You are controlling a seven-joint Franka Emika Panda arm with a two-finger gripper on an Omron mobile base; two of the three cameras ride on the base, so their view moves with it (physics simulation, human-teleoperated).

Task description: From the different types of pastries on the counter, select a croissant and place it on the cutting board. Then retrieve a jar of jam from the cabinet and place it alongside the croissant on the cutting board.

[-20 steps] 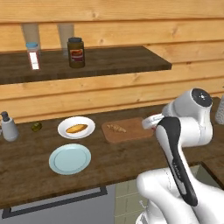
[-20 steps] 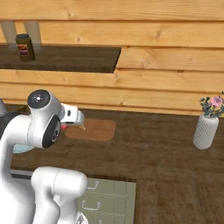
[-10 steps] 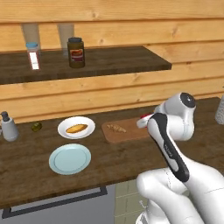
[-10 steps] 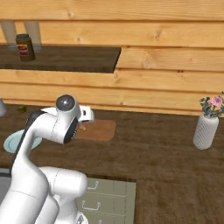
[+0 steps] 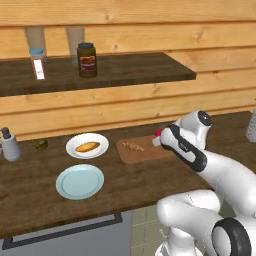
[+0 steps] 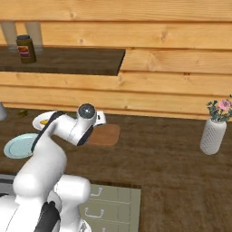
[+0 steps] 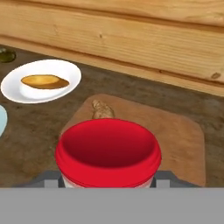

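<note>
Gripper clamped on a red-lidded jar, held above the near edge of the cutting board, not touching it. Croissant lies on the board's far-left part, just past the jar. White plate with a pastry sits left of the board; blue plate nearer the counter edge. Dark jar on the shelf.

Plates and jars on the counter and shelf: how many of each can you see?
Plates: 2, white plate and blue plate
Jars: 2, dark jar on the shelf, red-lidded jar in the tool
Total: 4
</note>
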